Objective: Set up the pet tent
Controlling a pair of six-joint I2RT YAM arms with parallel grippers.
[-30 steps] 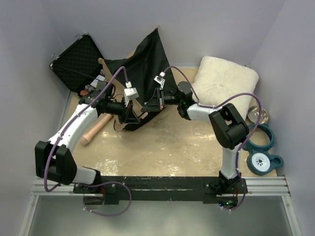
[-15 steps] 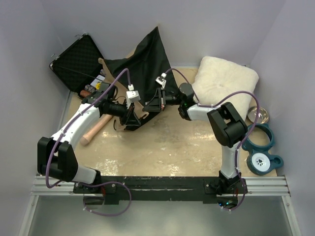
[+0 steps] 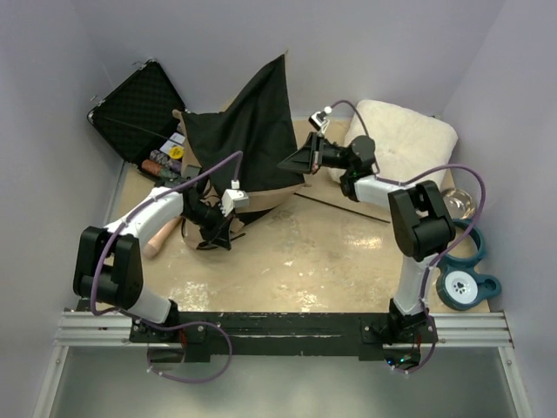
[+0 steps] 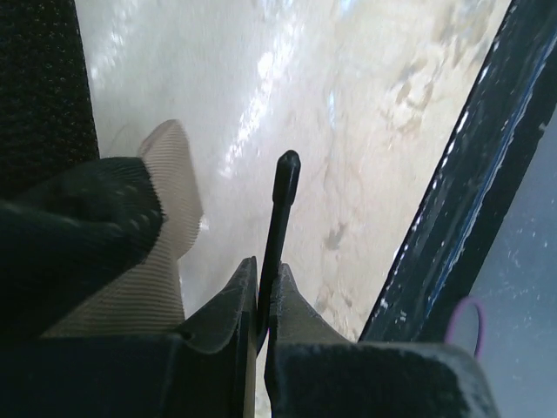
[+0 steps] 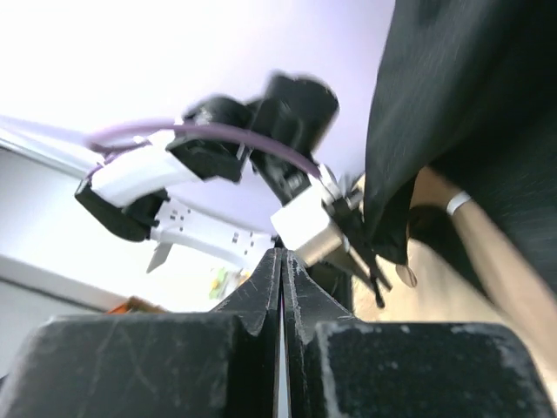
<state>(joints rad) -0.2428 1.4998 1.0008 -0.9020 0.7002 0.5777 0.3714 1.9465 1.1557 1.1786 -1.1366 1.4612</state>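
Observation:
The pet tent (image 3: 248, 131) stands crumpled at the back centre, black underside up, with a tan edge along its lower hem. My left gripper (image 3: 213, 235) is low at the tent's near left corner. In the left wrist view it (image 4: 265, 270) is shut on a thin black pole (image 4: 280, 200) whose capped tip sticks out past the jaws, beside a tan strap (image 4: 165, 252). My right gripper (image 3: 302, 163) hovers at the tent's right edge. In its own view it (image 5: 283, 254) is shut with nothing visible between the jaws, and the black fabric (image 5: 470, 104) hangs to the right. A second pole (image 3: 339, 207) lies on the floor.
An open black foam-lined case (image 3: 139, 109) leans at the back left. A white fluffy cushion (image 3: 400, 144) lies at the back right. A teal bowl stand (image 3: 461, 261) and a metal bowl (image 3: 461, 202) sit by the right wall. A tan stick (image 3: 165, 235) lies on the left.
My left gripper has drawn the pole end down and to the left. My right gripper has swung back and to the right, away from the left one. The tent fabric stands taller and wider.

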